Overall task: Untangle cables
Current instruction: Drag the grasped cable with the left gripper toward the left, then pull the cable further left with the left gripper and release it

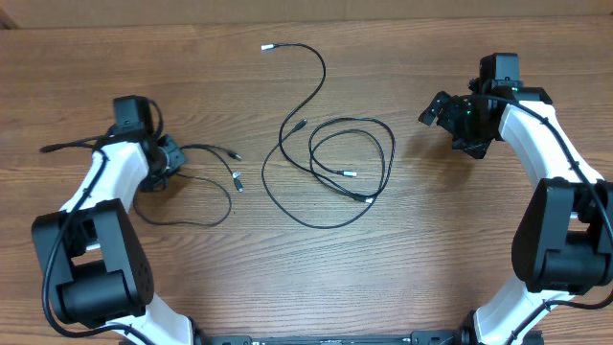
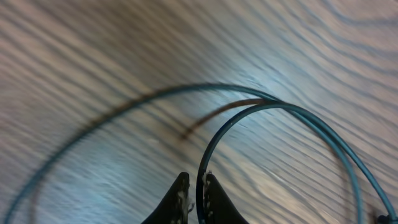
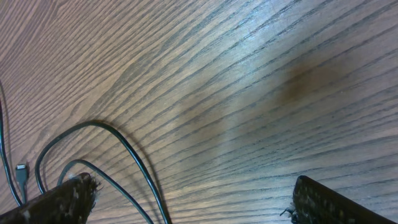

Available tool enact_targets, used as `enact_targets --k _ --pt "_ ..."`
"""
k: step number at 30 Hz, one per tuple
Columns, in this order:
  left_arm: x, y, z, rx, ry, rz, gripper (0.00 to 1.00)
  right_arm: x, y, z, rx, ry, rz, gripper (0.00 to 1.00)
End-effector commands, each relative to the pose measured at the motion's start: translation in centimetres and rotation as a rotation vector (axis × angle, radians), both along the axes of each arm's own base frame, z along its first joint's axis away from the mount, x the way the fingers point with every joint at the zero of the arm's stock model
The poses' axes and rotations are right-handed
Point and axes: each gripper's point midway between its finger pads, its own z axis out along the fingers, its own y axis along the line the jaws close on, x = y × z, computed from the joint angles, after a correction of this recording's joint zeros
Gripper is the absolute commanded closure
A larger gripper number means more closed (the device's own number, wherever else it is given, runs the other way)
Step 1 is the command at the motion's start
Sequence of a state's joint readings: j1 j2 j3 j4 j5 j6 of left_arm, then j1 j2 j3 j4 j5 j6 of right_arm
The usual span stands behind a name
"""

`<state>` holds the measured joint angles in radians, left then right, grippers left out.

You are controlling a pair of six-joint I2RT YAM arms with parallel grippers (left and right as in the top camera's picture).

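Overhead: most of the cables (image 1: 391, 158) lie mid-counter (image 1: 287, 287) as overlapping loops, with one long tail running up to a silver plug. We judge them not yet sorted. One separate cable (image 1: 215, 149) sits off to the left, its loop and two plug ends just beside the left arm (image 1: 105, 182). Left jaws are down at that cable, probably to drag it clear of the pile. The right arm (image 1: 546, 134) is near the heap's right side but apart from it, touching nothing, likely waiting to pin or pick a loop. Left wrist: the jaws are clenched almost closed on a thin dark cable (image 2: 214, 134) that rises between the tips and arcs off right. A second strand curves across the counter behind, and we can't tell if it's the same cord. The low, tight pinch makes sense for a thin cord that slips. Right wrist: the jaws are spread wide and hold nothing, with bare wood between them. Cable loops (image 3: 134, 152) pass by the left tip, and we can't tell if they touch it. A small plug (image 3: 22, 169) is at far left.
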<state>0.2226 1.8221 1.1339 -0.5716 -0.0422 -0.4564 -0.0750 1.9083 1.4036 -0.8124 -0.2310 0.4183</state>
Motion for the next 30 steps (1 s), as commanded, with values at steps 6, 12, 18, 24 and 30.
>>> enact_targets --k 6,12,18,24,30 --pt "-1.4 2.8 -0.6 0.002 0.029 0.100 0.81 0.6 -0.1 1.5 -0.008 -0.042 -0.001 0.00" --pt "-1.4 2.9 -0.6 0.002 0.029 0.102 0.74 0.6 -0.1 1.5 -0.008 -0.042 -0.002 0.00" --pt "-1.5 3.2 -0.6 0.010 0.030 0.107 0.35 0.6 -0.1 1.5 -0.008 -0.042 -0.001 0.00" --pt "-2.0 4.5 -0.5 0.088 0.050 0.133 0.00 0.6 -0.1 1.5 -0.008 -0.042 -0.001 0.00" --pt "-2.3 4.6 -1.0 0.094 0.058 0.146 0.01 0.6 -0.1 1.5 -0.008 -0.042 -0.001 0.00"
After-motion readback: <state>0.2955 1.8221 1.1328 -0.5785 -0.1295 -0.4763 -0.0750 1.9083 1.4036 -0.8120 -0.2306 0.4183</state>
